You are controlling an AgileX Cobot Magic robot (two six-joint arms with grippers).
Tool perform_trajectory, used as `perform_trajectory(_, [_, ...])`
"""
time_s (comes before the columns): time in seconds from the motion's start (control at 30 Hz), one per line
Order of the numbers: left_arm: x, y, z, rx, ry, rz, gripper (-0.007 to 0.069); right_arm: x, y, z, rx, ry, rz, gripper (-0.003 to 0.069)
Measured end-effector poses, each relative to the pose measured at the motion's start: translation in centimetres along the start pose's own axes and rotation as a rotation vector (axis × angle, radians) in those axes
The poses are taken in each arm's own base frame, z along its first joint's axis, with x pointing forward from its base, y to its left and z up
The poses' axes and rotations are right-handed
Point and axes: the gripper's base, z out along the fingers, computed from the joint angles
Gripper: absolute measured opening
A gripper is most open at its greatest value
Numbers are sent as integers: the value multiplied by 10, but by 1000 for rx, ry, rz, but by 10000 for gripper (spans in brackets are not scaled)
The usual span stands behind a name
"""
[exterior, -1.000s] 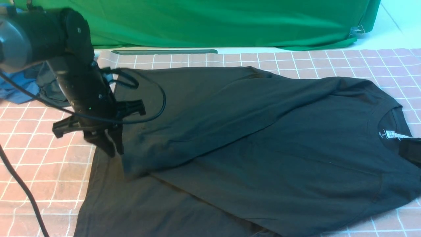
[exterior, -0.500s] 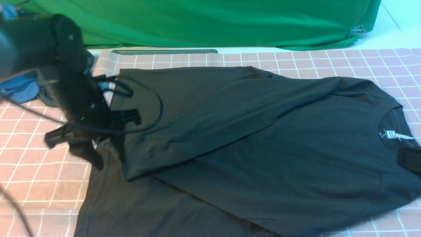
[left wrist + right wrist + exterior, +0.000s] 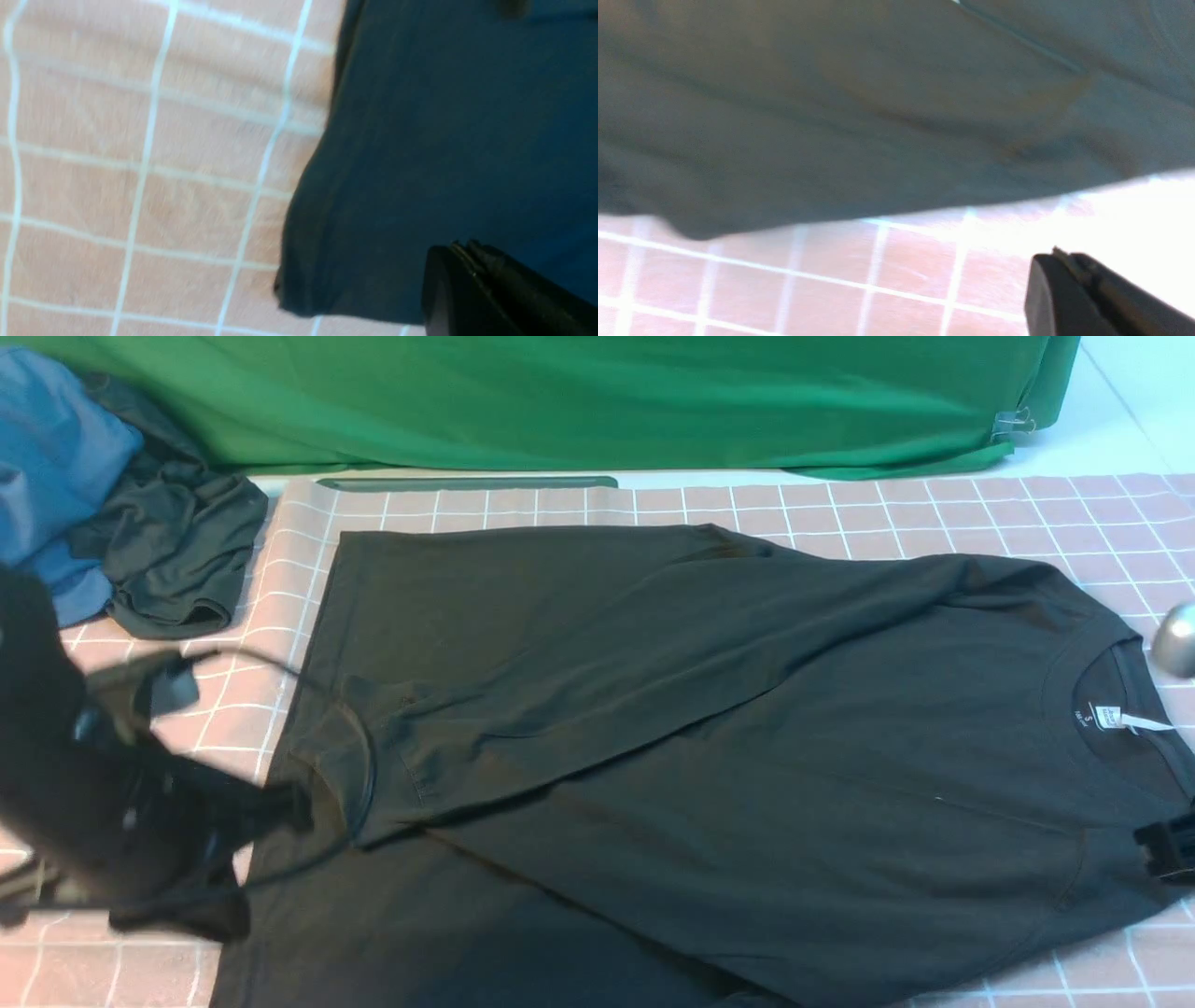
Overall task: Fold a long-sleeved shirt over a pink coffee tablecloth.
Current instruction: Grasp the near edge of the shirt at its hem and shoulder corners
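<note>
Across the pink coffee tablecloth (image 3: 934, 513) the long-sleeved shirt (image 3: 747, 737) lies spread flat, its collar and white neck label (image 3: 1116, 717) toward our right side and its hem toward our left. One sleeve (image 3: 579, 663) is laid slantwise over the body, with its cuff resting near the hem. We judge this to be a first fold, made to bring the sleeve inside the shirt's outline so the body can be folded over it.

Our left gripper (image 3: 465, 254) hangs over the hem corner with its jaws pressed together and no cloth between them. Our right gripper (image 3: 1059, 261) is likewise closed and empty, hovering over bare tablecloth just beside the shirt's edge below the collar. We read both as placed at opposite ends of the near side, ready for the next fold.

A black cable (image 3: 350, 784) from the left arm loops over the cuff and hem, where it could drag the sleeve askew. At the far left a bunched dark garment (image 3: 177, 560) and blue cloth (image 3: 47, 457) sit at the tablecloth's edge, apart from the shirt. A green cloth (image 3: 607, 401) lies beyond.
</note>
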Motion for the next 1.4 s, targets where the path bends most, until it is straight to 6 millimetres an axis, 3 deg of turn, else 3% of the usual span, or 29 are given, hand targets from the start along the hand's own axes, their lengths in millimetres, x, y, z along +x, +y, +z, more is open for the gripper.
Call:
perform_trajectory(0.17, [10, 8, 19, -16, -2, 0, 15, -6, -2, 29, 10, 126, 31, 53])
perform_trajectory(0.37, [21, 15, 37, -32, -3, 5, 81, -9, 1, 37, -22, 150, 57, 95])
perform_trajectory(0.5, [30, 21, 49, -46, 0, 12, 232, -10, 3, 38, -41, 134, 64, 117])
perform_trajectory(0.53, [29, 21, 49, -46, -1, 13, 240, -10, 3, 38, -41, 134, 64, 117])
perform_trajectory(0.57, [33, 24, 53, -56, 8, 17, 322, -11, 4, 38, -51, 127, 67, 123])
perform_trajectory(0.6, [33, 24, 53, -56, 8, 17, 330, -11, 4, 38, -51, 127, 66, 124])
perform_trajectory(0.7, [34, 24, 54, -56, 8, 16, 468, -12, 5, 38, -65, 107, 70, 130])
perform_trajectory(0.8, [35, 24, 55, -56, 6, 16, 538, -14, 6, 38, -70, 93, 68, 134])
perform_trajectory(0.93, [39, 27, 64, -71, 42, 14, 573, -16, 6, 38, -72, 76, 71, 143])
perform_trajectory(1.03, [40, 28, 69, -80, 73, 18, 558, -16, 6, 38, -72, 65, 72, 144])
perform_trajectory(1.13, [40, 27, 70, -81, 88, 55, 489, -17, 6, 38, -72, 62, 72, 144])
perform_trajectory(1.2, [39, 27, 70, -73, 92, 83, 366, -17, 6, 38, -73, 56, 66, 144])
perform_trajectory(1.23, [39, 26, 70, -65, 92, 83, 262, -17, 6, 38, -73, 55, 63, 144])
perform_trajectory(1.3, [38, 23, 68, -46, 99, 76, 125, -17, 6, 38, -73, 56, 51, 144])
perform_trajectory(1.33, [36, 22, 65, -45, 108, 78, 71, -17, 6, 38, -72, 55, 46, 144])
perform_trajectory(1.4, [33, 20, 59, -48, 111, 85, 46, -18, 5, 38, -70, 53, 42, 148])
